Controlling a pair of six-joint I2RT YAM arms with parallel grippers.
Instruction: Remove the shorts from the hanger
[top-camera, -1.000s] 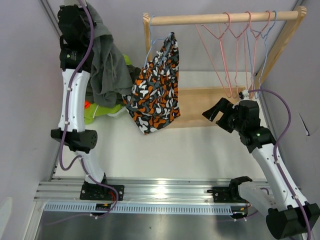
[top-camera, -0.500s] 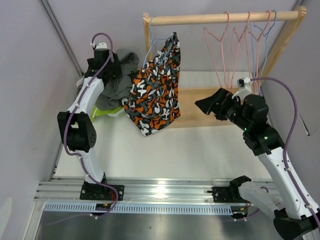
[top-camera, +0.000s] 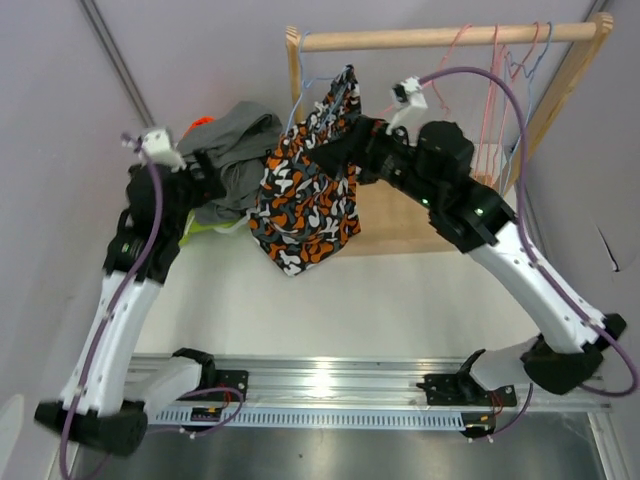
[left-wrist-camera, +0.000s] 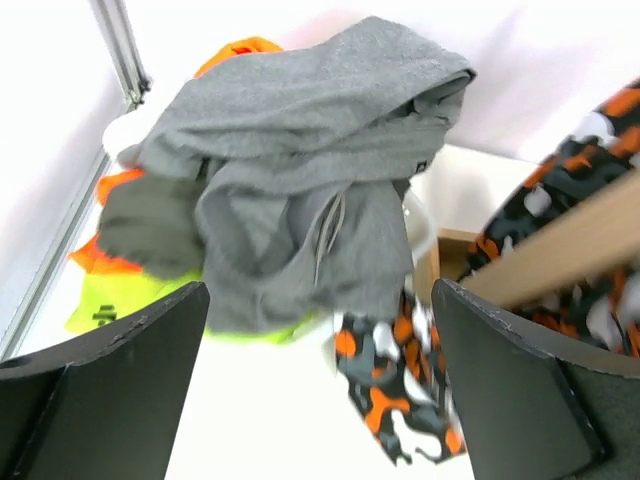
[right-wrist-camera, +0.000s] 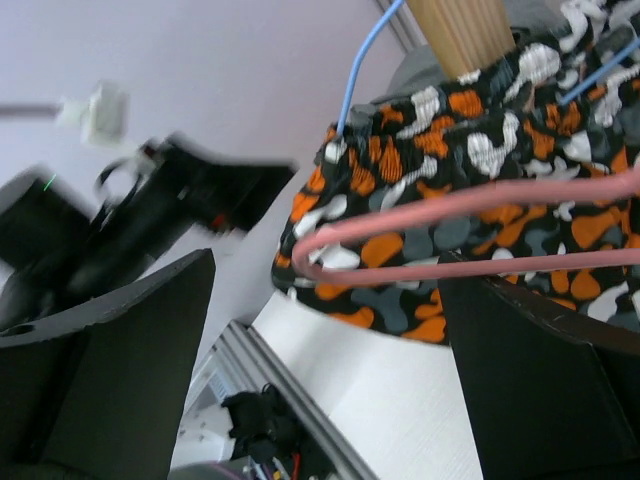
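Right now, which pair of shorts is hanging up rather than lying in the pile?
The camouflage shorts, orange-white-black: they alone hang from the wooden rail. The grey shorts, lime green shorts and orange shorts lie heaped at the left.

Camouflage shorts (top-camera: 305, 190): orange, white, black and grey print. They hang crumpled from a blue hanger (top-camera: 300, 95), at 11 o'clock in the top view, with the lower edge free.

Grey shorts (top-camera: 235, 150): heaped on top of a pile, at 9 o'clock of the camouflage pair and touching it.

Orange shorts (top-camera: 200, 122): showing at the pile's 12 o'clock edge.

Lime green shorts (top-camera: 200, 228): at the bottom of the pile, showing at its 6 o'clock edge.
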